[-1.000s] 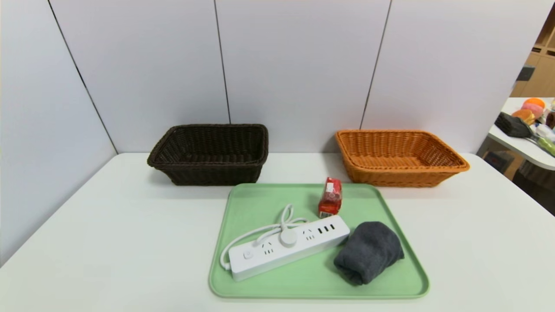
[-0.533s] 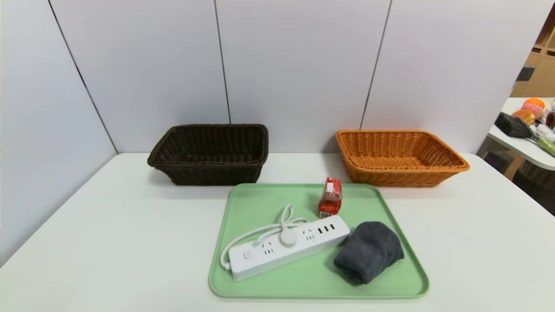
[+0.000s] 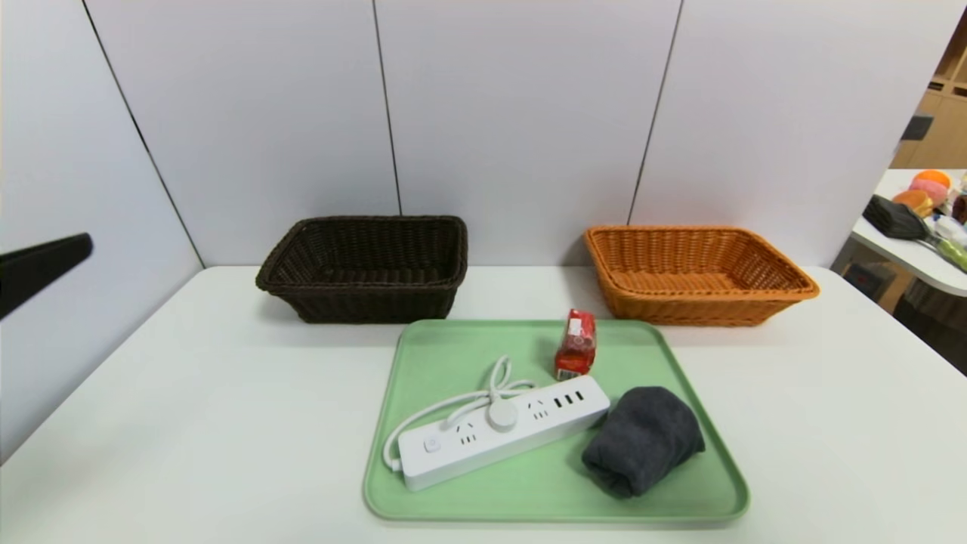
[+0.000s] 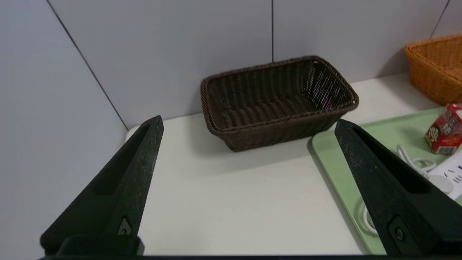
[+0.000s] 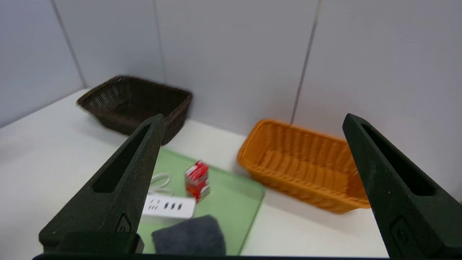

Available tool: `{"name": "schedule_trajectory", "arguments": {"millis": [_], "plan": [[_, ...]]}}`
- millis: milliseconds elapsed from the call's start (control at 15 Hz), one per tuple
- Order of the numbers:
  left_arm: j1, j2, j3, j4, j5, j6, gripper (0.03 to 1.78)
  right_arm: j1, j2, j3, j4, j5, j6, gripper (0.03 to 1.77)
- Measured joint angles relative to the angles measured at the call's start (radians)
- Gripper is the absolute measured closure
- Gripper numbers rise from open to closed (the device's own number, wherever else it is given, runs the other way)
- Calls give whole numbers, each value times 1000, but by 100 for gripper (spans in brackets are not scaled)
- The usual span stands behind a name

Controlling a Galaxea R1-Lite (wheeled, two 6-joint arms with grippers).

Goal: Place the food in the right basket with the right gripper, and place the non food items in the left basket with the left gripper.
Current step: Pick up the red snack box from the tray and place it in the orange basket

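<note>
On the green tray [image 3: 453,347] lie the red snack packet [image 3: 576,344], the white power strip [image 3: 502,434] with its coiled cord, and the rolled dark grey cloth [image 3: 642,438]. Behind the tray stand the dark brown left basket [image 3: 363,302] and the orange-tan right basket [image 3: 695,306], both with nothing showing inside. My left gripper [image 4: 249,121] hangs open over the table's left side, facing the dark basket, and holds nothing. One of its fingers [image 3: 45,268] shows at the head view's far left edge. My right gripper [image 5: 254,117] is open and empty, above the near right, out of the head view.
Grey wall panels stand close behind both baskets and along the table's left side. A second table [image 3: 918,219] with several coloured items stands off to the right. Bare white tabletop [image 3: 211,393] lies left and right of the tray.
A black finger of my left gripper has come into the head view at the far left edge. The tray, its items and both baskets have not moved.
</note>
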Motion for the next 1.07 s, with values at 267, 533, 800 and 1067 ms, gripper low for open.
{"name": "schedule_trajectory", "arguments": {"millis": [267,533,800,1067], "plan": [[-71,125,27,-45,57,-16,12,165,76,200,-112,-39,23,10],[-104,242,76,-162,141,-20,12,266,231,374,-377,-167,49,10],[-122,319,145,-304,209,-24,12,379,369,499,-624,-287,76,10],[-154,344,161,-302,210,-47,12,451,484,537,-766,-313,81,10]]}}
